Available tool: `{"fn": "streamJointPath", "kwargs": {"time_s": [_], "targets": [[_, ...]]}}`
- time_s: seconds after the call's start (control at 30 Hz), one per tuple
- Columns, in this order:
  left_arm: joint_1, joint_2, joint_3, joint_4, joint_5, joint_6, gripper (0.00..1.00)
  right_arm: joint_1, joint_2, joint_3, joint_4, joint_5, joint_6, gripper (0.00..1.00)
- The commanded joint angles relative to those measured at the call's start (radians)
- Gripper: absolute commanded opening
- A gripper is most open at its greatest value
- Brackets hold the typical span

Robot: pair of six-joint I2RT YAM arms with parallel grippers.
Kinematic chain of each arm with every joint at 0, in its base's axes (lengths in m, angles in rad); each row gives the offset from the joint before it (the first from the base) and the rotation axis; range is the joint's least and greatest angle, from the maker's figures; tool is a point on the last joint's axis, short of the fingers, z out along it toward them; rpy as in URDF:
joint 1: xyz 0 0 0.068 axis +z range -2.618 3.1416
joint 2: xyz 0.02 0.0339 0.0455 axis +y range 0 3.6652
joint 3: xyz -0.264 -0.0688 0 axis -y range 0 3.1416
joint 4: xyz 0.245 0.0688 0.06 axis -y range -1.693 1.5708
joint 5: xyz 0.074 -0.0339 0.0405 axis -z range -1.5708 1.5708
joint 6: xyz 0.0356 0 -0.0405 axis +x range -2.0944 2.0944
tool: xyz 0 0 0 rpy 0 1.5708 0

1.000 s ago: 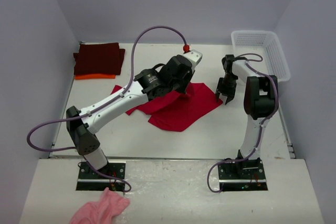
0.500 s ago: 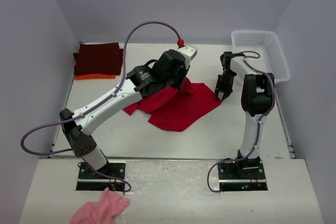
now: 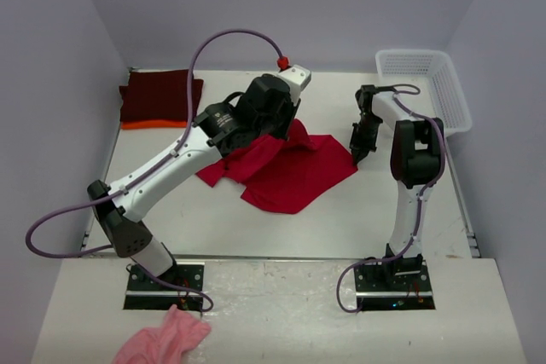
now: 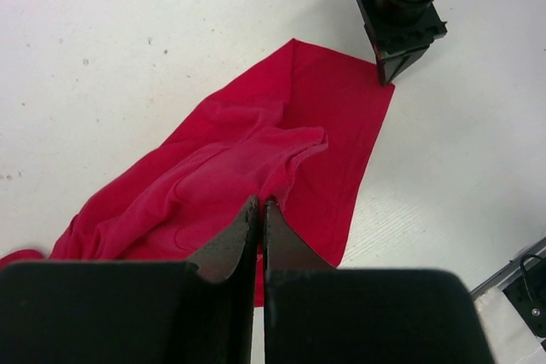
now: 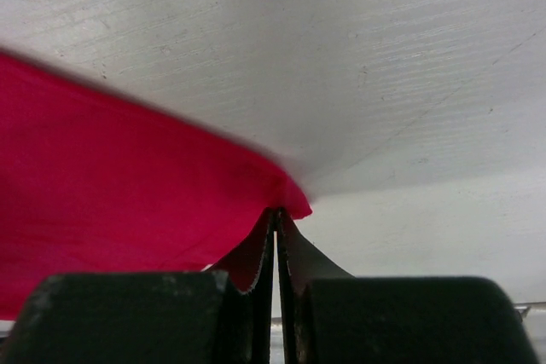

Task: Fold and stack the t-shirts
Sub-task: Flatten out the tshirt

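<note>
The bright red t-shirt (image 3: 294, 178) lies rumpled mid-table, spread wide in the left wrist view (image 4: 324, 125). My left gripper (image 3: 284, 131) is shut on a raised fold of it, the cloth peaking at the fingertips (image 4: 260, 205). At the shirt's right corner my right gripper (image 3: 357, 153) is shut on the edge of the fabric (image 5: 277, 210), low against the table. The right gripper also shows in the left wrist view (image 4: 394, 57). At the back left a folded dark maroon t-shirt (image 3: 159, 94) rests on a folded orange t-shirt (image 3: 152, 124).
A white mesh basket (image 3: 426, 83) stands at the back right corner. A small pink fluffy cloth (image 3: 162, 338) lies on the near ledge by the left arm's base. White walls close in the table on three sides.
The right gripper has closed onto the red shirt's right corner. The left arm has drawn back and to the left, pulling its fold of shirt along.
</note>
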Motion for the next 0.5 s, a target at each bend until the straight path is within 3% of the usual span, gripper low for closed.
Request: {"fn": "streamJointPath", "kwargs": {"time_s": [0.0, 0.2, 0.47], "targets": [[0.015, -0.057, 0.001, 0.03, 0.023, 0.034, 0.0, 0.011, -0.015, 0.005, -0.01, -0.013, 0.022, 0.0], [0.022, -0.066, -0.02, 0.033, 0.037, 0.034, 0.0, 0.055, -0.07, 0.0, 0.016, 0.038, 0.041, 0.0], [0.022, -0.065, -0.039, 0.028, 0.046, 0.027, 0.0, 0.228, -0.191, -0.084, 0.056, 0.005, 0.102, 0.0]]}}
